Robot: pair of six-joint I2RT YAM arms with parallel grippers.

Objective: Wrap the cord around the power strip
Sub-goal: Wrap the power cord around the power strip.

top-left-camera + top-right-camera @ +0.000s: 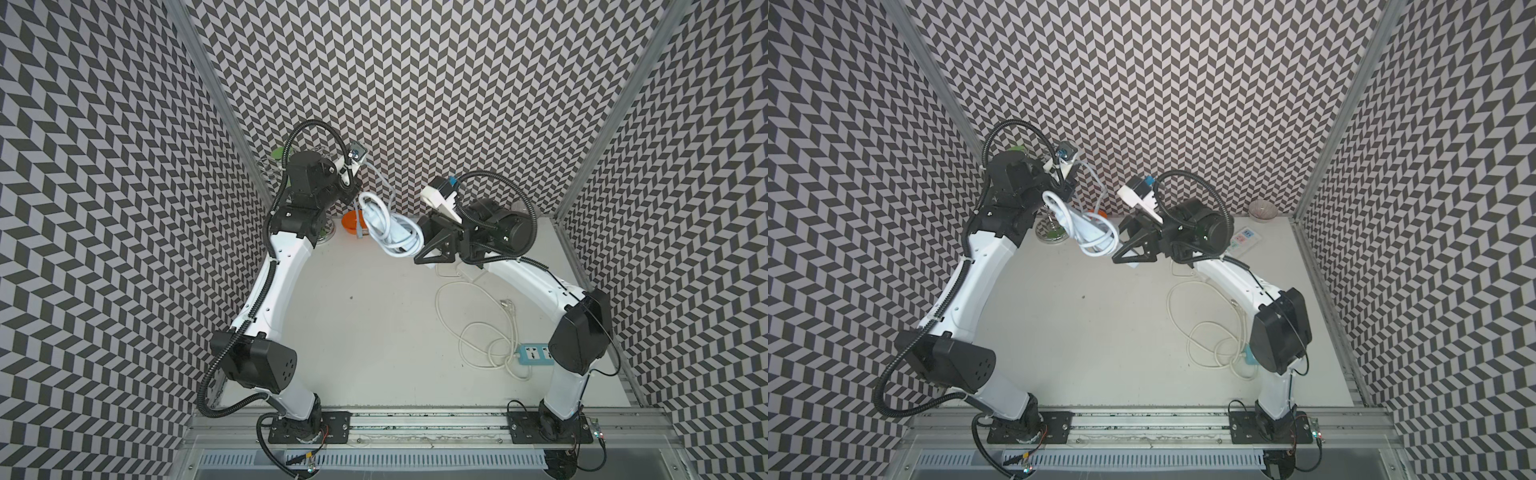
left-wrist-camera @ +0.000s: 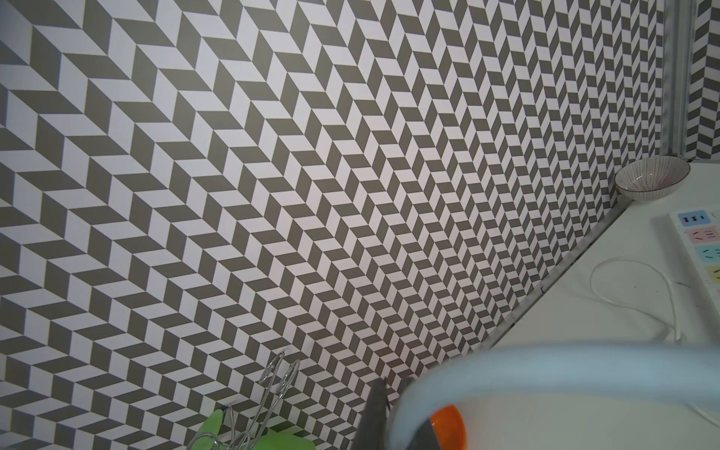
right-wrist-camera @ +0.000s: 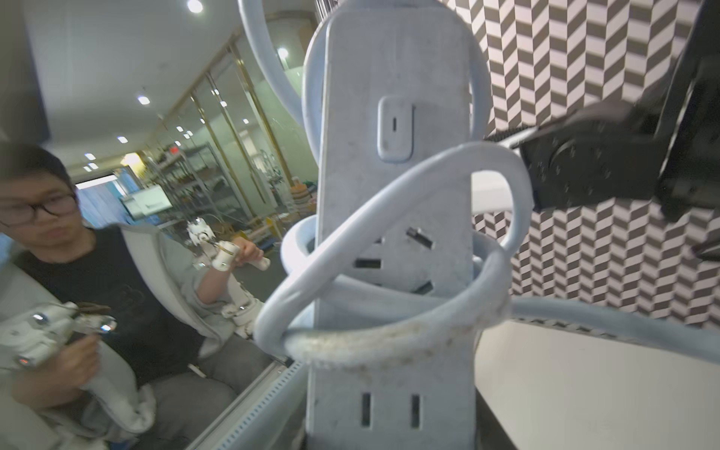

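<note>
Top views both show right hand clamping power strip, left hand pinching cord.

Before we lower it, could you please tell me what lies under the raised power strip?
An orange bowl, partly showing; the strip and wound cord cover its rest and whatever it holds.

At four o'clock the teal strip hides mostly behind the right arm at its elbow; the cord, close to the left wrist camera, is a blur.
</note>
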